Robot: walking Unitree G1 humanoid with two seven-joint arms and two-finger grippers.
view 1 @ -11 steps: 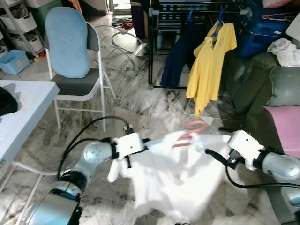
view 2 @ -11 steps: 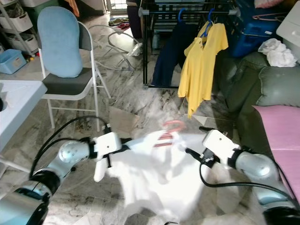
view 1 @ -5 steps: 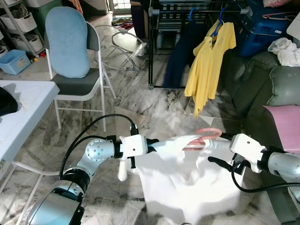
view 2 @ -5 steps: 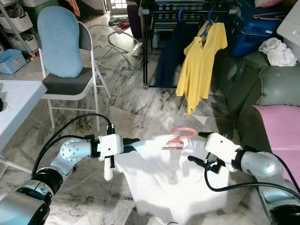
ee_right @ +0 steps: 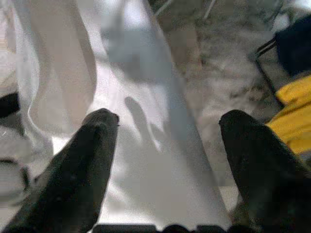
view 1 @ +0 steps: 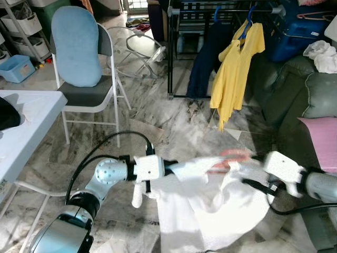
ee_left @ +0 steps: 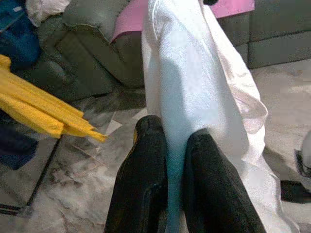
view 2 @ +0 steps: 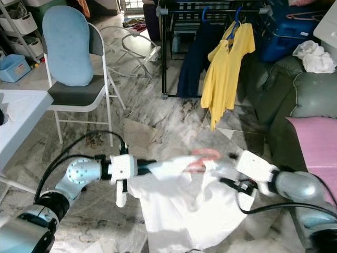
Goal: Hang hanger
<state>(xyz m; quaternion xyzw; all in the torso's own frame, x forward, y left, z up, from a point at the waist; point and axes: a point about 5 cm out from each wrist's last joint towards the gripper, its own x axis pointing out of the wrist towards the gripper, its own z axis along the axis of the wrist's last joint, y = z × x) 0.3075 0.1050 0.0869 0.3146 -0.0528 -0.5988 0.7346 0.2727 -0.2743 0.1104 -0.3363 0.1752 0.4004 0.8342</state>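
Observation:
A white shirt [view 1: 210,200] on a pink hanger [view 1: 231,156] hangs bunched over the floor between my two arms. My left gripper [view 1: 174,167] is shut on the shirt's edge; the left wrist view shows the cloth [ee_left: 194,73] pinched between both black fingers [ee_left: 146,170]. To the right of the hanger, my right gripper [view 1: 247,182] is open, its fingers [ee_right: 97,160] wide apart with white cloth [ee_right: 136,73] lying ahead of them. The hanger's hook is blurred. A black drying rack [view 1: 174,52] stands further ahead.
A yellow shirt [view 1: 237,68] and a navy garment [view 1: 202,58] hang on the rack. A folding chair [view 1: 84,89] with a blue cushion stands at the left, by a white table [view 1: 21,126]. A grey-green sofa [view 1: 310,89] with a pink cushion [view 1: 321,137] lies to the right.
The shirt has swung and bunched up between the grippers, and the hanger has shifted slightly. My right gripper has moved a little to the right. My left gripper keeps its hold.

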